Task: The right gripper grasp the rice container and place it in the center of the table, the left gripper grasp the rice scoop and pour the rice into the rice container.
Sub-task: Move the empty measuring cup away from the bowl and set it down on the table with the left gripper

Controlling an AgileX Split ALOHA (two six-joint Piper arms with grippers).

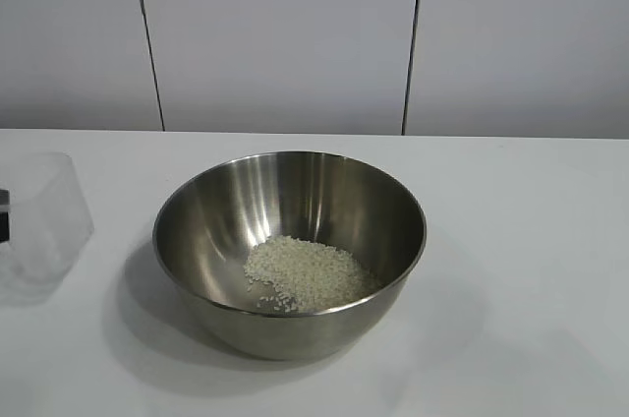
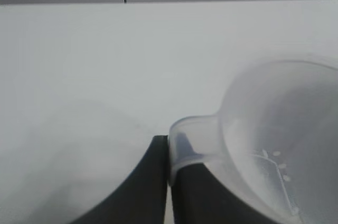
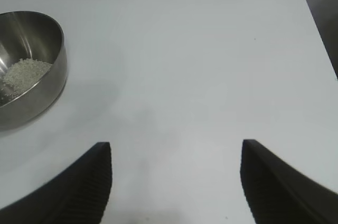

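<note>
We see left gripper (image 2: 168,152) fingers clamped on rice scoop (image 2: 274,134) handle tab, cup body just beyond fingertips, right gripper (image 3: 177,155) fingers apart, rice container (image 3: 29,68) with rice (image 3: 26,72) well off its fingertips

The rice (image 1: 313,275) lies in the rice container (image 1: 236,203), mid-table (image 1: 531,240); the rice scoop (image 1: 39,225) sits at the table's left edge.

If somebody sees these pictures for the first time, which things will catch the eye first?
First, the shiny steel bowl in the middle of the white table, with a small pile of rice at its bottom. Next, the clear plastic measuring cup at the exterior view's left edge, its handle pinched by the shut left gripper.
</note>
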